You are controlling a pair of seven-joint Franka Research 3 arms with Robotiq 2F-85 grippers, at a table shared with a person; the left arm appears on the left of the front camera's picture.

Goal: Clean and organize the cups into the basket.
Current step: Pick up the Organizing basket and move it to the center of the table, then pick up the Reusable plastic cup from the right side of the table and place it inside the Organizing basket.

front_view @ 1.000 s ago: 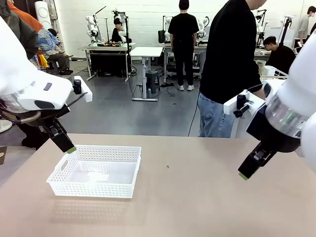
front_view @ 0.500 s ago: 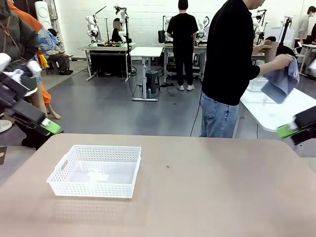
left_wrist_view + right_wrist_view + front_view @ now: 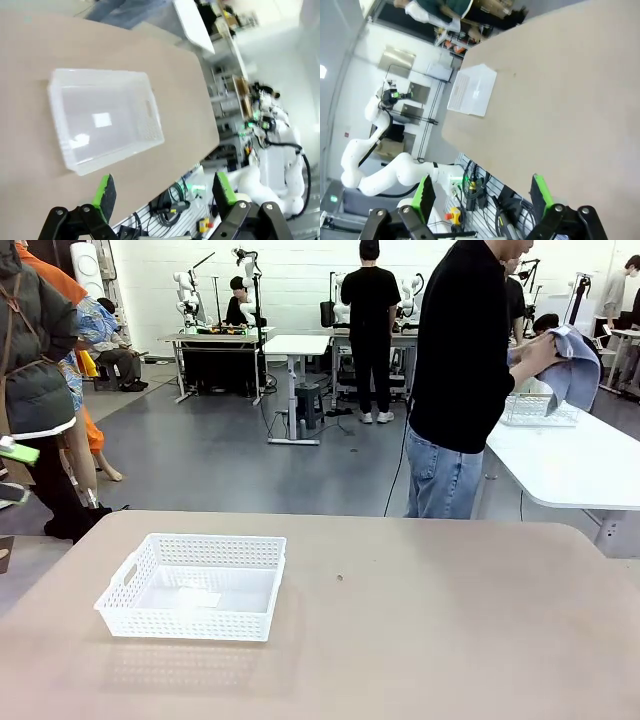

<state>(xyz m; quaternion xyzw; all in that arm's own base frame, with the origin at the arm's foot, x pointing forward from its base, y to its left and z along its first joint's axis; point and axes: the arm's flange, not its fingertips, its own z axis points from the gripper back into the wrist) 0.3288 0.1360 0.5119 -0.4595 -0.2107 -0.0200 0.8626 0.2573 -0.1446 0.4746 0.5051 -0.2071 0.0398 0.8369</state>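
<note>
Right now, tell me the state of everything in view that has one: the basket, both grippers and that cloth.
basket: upright on the table, empty.
left gripper: open, holding nothing, up off the table.
right gripper: open, holding nothing, up off the table.
cloth: bunched up, held in the person's hands.

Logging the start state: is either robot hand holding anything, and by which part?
Nothing is held: the left hand and the right hand are both open and empty.
</note>
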